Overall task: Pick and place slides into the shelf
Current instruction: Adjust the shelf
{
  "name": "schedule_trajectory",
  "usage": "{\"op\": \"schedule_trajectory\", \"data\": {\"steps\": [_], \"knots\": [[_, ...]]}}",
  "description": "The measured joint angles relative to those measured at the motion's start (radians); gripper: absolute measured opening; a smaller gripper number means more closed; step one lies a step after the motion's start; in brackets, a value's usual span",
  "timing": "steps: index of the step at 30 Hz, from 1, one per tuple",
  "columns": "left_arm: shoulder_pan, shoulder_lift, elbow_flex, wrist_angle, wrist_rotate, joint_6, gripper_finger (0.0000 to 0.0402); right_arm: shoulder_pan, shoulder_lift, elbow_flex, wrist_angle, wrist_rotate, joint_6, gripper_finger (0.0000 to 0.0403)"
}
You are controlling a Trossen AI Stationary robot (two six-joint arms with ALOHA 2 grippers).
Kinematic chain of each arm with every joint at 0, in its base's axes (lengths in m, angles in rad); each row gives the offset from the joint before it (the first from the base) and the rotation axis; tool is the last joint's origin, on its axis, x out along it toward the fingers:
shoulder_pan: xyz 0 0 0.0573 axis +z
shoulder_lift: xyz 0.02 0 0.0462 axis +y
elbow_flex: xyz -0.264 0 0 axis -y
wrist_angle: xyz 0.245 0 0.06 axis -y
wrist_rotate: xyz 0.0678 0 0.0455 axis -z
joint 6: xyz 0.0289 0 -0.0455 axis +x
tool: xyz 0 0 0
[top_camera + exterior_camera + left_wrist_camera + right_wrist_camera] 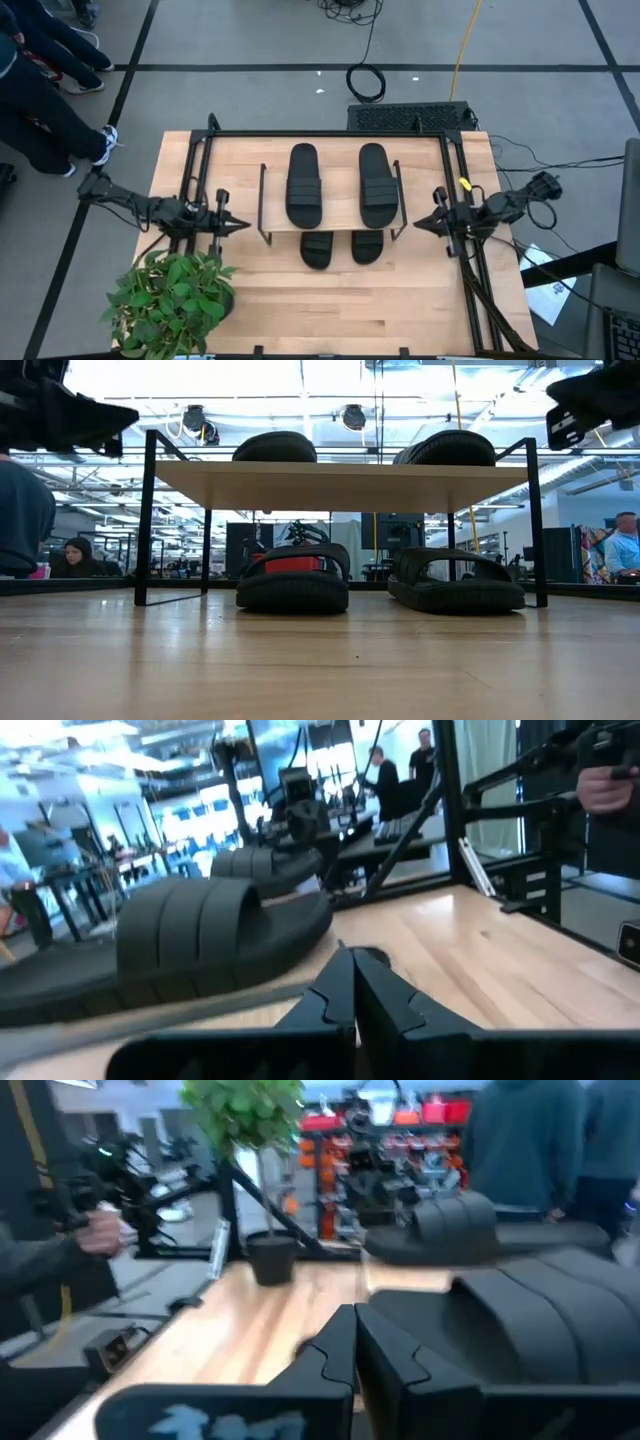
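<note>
Two black slides (303,185) (376,184) lie on the shelf's light wooden top board (335,216). Two more slides (317,247) (367,245) rest by their soles on the table under that board, side by side in the low view (293,580) (456,582). My left gripper (240,225) is shut and hovers left of the shelf, pointing at it. My right gripper (418,224) is shut and hovers right of the shelf, pointing at it. Each wrist view looks past shut fingers (350,982) (352,1342) at the top slides (215,925) (520,1320).
A potted green plant (170,300) stands at the table's near left corner. The large black metal frame (330,134) runs around the table top. People stand beyond the table's left far side (40,90). Bare wood lies between the shelf and the near edge.
</note>
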Motion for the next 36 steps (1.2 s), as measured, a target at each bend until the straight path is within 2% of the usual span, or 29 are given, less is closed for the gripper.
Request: {"op": "schedule_trajectory", "data": {"steps": [8, 10, 15, 20, 23, 31, 36], "knots": [[0.003, -0.011, 0.000, -0.114, -0.021, -0.087, 0.0000, -0.006, 0.001, -0.021, -0.108, 0.061, 0.071, 0.0000], [0.003, -0.010, 0.000, -0.142, -0.021, -0.095, 0.0000, -0.006, 0.001, -0.043, -0.088, 0.071, 0.072, 0.0000], [0.000, -0.010, 0.000, -0.149, -0.008, -0.114, 0.0000, -0.006, 0.001, -0.115, 0.034, -0.014, 0.037, 0.0000], [-0.009, -0.010, -0.004, -0.159, 0.009, -0.124, 0.0000, -0.006, 0.001, -0.176, 0.162, -0.047, 0.035, 0.0000], [-0.023, -0.010, -0.006, -0.172, 0.022, -0.127, 0.0000, -0.006, 0.001, -0.176, 0.166, -0.113, 0.027, 0.0000], [-0.037, -0.010, -0.005, -0.175, 0.020, -0.134, 0.0000, -0.005, 0.001, -0.178, 0.147, -0.118, 0.013, 0.0000], [-0.037, -0.010, -0.005, -0.176, 0.017, -0.140, 0.0000, -0.009, 0.001, -0.179, 0.176, -0.114, -0.063, 0.0000]]}}
